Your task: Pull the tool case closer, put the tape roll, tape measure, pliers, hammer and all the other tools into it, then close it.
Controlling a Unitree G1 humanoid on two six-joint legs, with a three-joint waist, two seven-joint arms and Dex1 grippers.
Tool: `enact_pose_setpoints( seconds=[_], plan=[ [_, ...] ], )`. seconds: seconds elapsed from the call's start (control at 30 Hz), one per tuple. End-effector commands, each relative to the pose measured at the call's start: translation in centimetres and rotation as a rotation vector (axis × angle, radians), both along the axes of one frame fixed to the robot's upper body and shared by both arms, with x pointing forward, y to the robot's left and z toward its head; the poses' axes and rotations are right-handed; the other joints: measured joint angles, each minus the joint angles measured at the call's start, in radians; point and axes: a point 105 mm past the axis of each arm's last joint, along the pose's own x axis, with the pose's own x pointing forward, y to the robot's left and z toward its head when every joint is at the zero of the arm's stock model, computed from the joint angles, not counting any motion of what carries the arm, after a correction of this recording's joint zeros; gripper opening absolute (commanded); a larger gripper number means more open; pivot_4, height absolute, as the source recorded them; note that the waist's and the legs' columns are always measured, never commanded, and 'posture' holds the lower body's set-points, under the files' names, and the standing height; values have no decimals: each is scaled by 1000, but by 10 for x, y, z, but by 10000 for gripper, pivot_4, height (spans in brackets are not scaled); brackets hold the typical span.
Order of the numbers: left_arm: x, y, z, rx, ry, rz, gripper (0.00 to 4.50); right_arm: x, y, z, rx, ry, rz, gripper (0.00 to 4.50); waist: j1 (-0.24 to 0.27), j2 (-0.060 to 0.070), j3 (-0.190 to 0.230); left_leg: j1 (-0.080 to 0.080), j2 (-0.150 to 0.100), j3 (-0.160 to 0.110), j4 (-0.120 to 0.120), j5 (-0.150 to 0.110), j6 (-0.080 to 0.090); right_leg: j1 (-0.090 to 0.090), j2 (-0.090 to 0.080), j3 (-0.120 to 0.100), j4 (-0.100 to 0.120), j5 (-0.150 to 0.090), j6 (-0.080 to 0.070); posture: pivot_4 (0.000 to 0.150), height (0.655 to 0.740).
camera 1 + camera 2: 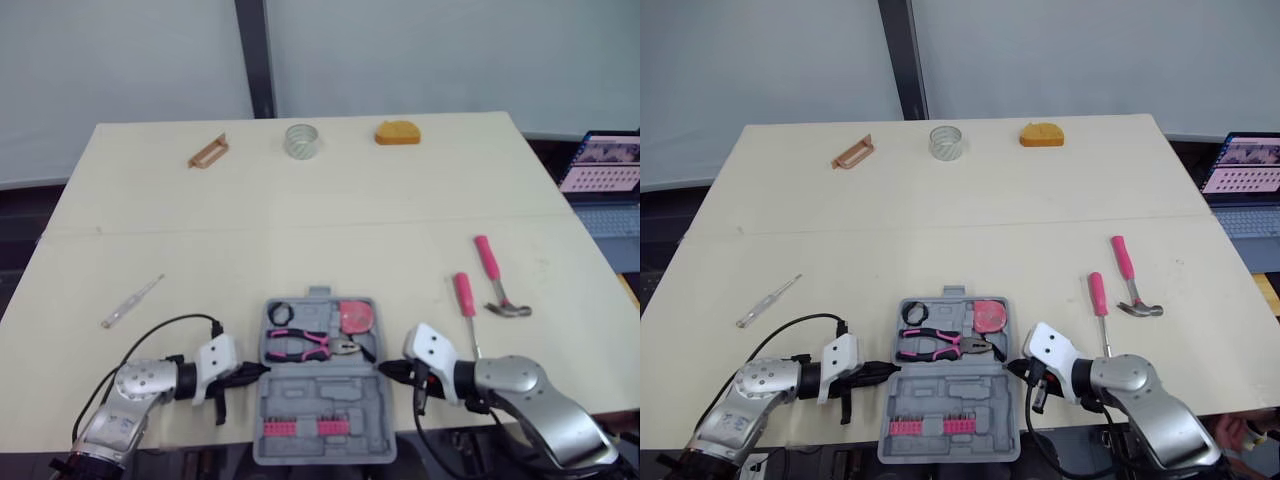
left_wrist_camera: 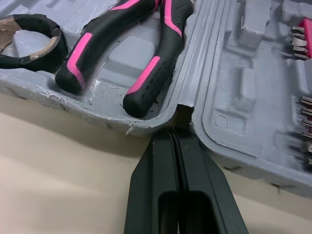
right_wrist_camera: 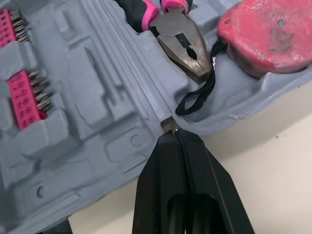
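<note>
case (image 1: pixel 330 395): grey moulded plastic, matt — ragged edges | pliers (image 2: pixel 122 53): glossy pink-black grips, dull metal nose | tape measure (image 3: pixel 263 34): scuffed red plastic | hammer (image 1: pixel 490 265): shiny metal head | table (image 1: pixel 300 220): smooth pale wood

"What stood behind the table (image 1: pixel 300 190)?"

"A pale grey-blue wall (image 1: pixel 120 60), flat and plain. A dark upright post (image 1: pixel 254 55) split it into two panels, left of the middle."

"And the table itself?"

"It had a light, wood-coloured top with a dull finish. A faint seam (image 1: pixel 150 229) ran straight across its width, about halfway back. The light was soft and even."

"Anything off to the sides?"

"On the right, just past the table's edge, an open laptop (image 1: pixel 608 165) sat with its screen lit. On the left, below the edge, the floor (image 1: pixel 15 260) was dark. I couldn't make out more there."
</note>
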Motion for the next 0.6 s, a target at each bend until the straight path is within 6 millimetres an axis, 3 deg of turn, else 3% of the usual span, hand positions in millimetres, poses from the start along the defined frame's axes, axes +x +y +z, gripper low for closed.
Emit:
enact_pose_setpoints(
  seconds=[0.03, 0.6],
  plan=[
    [-2, -7, 7, -10, -26, -27, 552, -5, 9, 8, 29, -7, 33, 0, 0, 0, 0, 0, 0, 0, 0, 0, 0, 0, 0, 0, 0, 0, 0, 1500, 7400],
    [5, -6, 12, 6, -37, -18, 552, 10, -1, -5, -9, -4, -39, 0, -1, 0, 0, 0, 0, 0, 0, 0, 0, 0, 0, 0, 0, 0, 0, 1500, 7400]
  ],
)
